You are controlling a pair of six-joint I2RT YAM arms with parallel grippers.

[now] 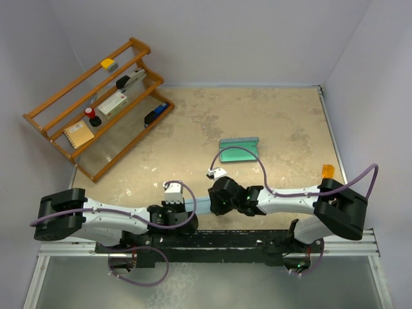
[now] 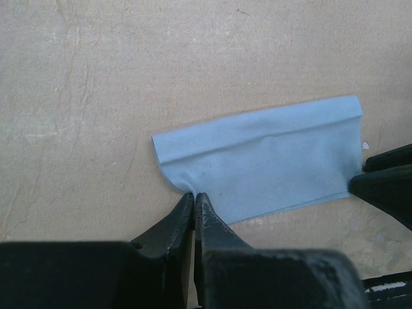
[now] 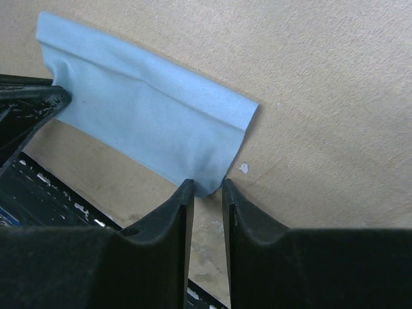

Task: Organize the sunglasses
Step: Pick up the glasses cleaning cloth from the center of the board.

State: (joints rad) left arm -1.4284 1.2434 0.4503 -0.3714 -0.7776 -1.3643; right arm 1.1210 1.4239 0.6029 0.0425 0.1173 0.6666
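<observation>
No sunglasses show in any view. A folded light-blue cloth (image 1: 201, 206) (image 2: 270, 161) (image 3: 148, 116) lies flat on the beige table near its front edge, between my two grippers. My left gripper (image 1: 191, 210) (image 2: 194, 195) is shut on the cloth's near left corner. My right gripper (image 1: 215, 205) (image 3: 208, 187) stands open at the opposite end, its jaws a small gap apart, with the cloth's corner lying on the table right at the tips. The right gripper's dark fingers (image 2: 386, 183) show at the edge of the left wrist view.
An open teal-green case (image 1: 239, 151) sits mid-table behind the arms. A wooden tiered rack (image 1: 61, 100) with several small items stands at the back left. A small orange object (image 1: 327, 170) lies by the right wall. The black mounting rail (image 1: 257, 241) runs along the front edge.
</observation>
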